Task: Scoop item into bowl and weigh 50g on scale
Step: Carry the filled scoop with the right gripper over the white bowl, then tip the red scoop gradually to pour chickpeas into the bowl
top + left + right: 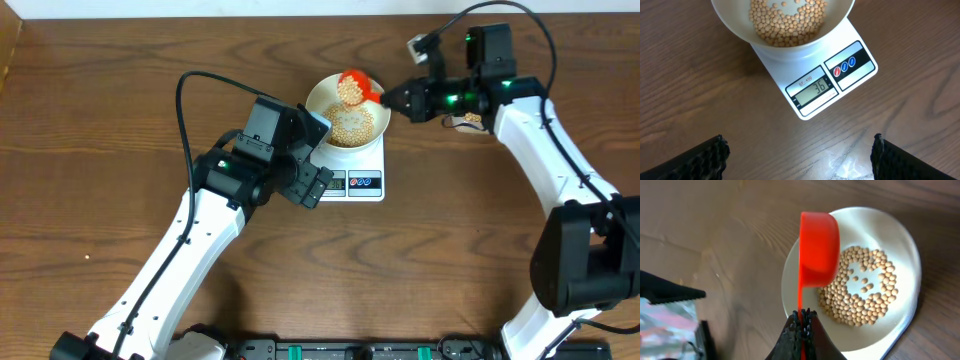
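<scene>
The right arm bends in from the right over the table [100, 150]. Its right tool [801, 317] is pressed together on the thin handle of a red scoop [817, 250], which hangs above the far side of the bowl [900, 240], with beans [787, 22] in both scoop and bowl. The bowl sits on the scale [372, 160], whose display [812, 90] reads 36. The left arm stretches up from the near left, its left tool [800, 157] hovering spread wide and empty over the table just in front of the scale.

- Looking like a robotics lab.
- Cabled left arm [190, 235] and right arm [545, 150] hanging over a wood-grain surface [90, 130].
- Black rail [330, 351] running along its front edge.
</scene>
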`<state>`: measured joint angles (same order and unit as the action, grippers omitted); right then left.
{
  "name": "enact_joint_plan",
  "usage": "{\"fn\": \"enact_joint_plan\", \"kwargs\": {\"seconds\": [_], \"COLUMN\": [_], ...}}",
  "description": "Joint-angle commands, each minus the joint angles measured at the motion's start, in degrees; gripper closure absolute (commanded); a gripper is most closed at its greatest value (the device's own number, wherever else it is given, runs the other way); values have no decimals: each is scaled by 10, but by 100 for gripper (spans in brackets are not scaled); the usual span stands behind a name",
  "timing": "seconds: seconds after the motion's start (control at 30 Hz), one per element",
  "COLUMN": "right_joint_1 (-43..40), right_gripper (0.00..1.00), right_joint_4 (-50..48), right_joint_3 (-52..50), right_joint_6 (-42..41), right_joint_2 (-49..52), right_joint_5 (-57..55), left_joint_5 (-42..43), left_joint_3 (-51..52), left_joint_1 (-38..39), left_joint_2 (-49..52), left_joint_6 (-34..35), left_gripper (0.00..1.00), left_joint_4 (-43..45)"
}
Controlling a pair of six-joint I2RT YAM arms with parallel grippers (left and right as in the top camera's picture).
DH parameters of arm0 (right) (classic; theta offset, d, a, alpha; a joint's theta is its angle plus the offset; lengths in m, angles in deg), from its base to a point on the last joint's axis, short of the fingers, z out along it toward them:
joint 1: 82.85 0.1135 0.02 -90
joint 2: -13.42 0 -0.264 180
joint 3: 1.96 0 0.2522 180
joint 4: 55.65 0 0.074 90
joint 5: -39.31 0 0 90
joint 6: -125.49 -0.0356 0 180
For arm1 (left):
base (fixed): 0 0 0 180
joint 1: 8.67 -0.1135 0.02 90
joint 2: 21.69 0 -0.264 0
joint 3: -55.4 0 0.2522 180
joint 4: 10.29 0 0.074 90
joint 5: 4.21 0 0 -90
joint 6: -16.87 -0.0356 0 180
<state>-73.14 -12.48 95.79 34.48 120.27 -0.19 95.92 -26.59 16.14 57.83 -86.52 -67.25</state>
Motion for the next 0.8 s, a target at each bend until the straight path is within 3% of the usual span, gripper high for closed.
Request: {"fn": "enact_joint_plan", "kwargs": {"seconds": [0.0,0.77], "right_joint_1": [14,25], "right_gripper": [99,99], "right_joint_4": [11,15], "right_joint_3": [14,14], "right_joint_6": [60,156], "right_joint_2": [-17,-17], "right_joint_5": [-43,-95], "left_joint_5": [-5,-5], "left_joint_3": [-1,-1], "left_joint_1": [0,0], "left_joint_2": [3,3], "left_joint_6": [-1,-1], "left_gripper": [7,7], "left_joint_4": [0,0]}}
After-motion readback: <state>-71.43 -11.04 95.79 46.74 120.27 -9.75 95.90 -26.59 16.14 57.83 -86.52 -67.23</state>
